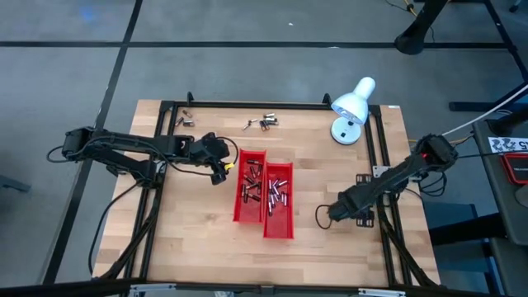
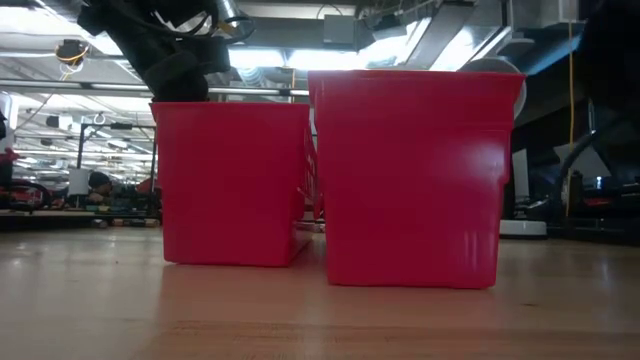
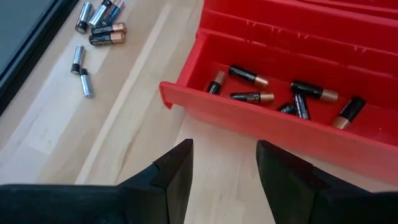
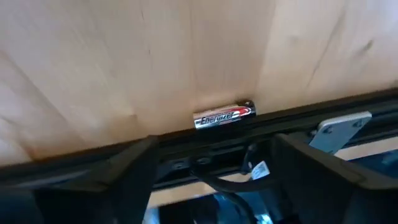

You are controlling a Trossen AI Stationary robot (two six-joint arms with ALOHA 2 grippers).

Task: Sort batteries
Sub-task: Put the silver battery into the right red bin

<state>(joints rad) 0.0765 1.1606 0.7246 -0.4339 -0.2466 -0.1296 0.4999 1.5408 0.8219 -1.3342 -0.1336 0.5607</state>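
A: Right gripper (image 4: 211, 168) fingers (image 4: 134, 171): spread wide, nothing between them. One battery (image 4: 224, 116) lies on the bare wood just ahead of the gap, clear of both fingers, resting against a black frame rail (image 4: 323, 109).

B: Its axis?

A: Crosswise to the fingers, running from one finger toward the other and along the rail. A close as they stand would meet its ends, not its sides; I judge a wrist turn would be needed for a side grip.

B: Left gripper (image 3: 224, 180)?

A: Its fingers (image 3: 177, 171) stand partly apart, holding nothing. Ahead of them is the long outer side of the left red tray (image 3: 186, 96), with dark, copper-tipped batteries in the tray (image 3: 249, 76) beyond its wall. Off to one side and farther out, a loose group of batteries (image 3: 99, 28) lies on the wood, well apart from the fingers.

B: Which arm is nearer the lone battery?

A: The right one, plainly. From above, the right gripper (image 1: 324, 216) sits past the right red tray (image 1: 279, 227) on the side away from the left gripper (image 1: 221, 165); the lone battery itself I cannot make out there.

B: Obstacles?

A: The rail touching the battery; a finger going down on that side has no room. The white lamp (image 1: 353, 103) is well away from both grippers. The level view shows the two tray walls and, above the left one, the left arm.
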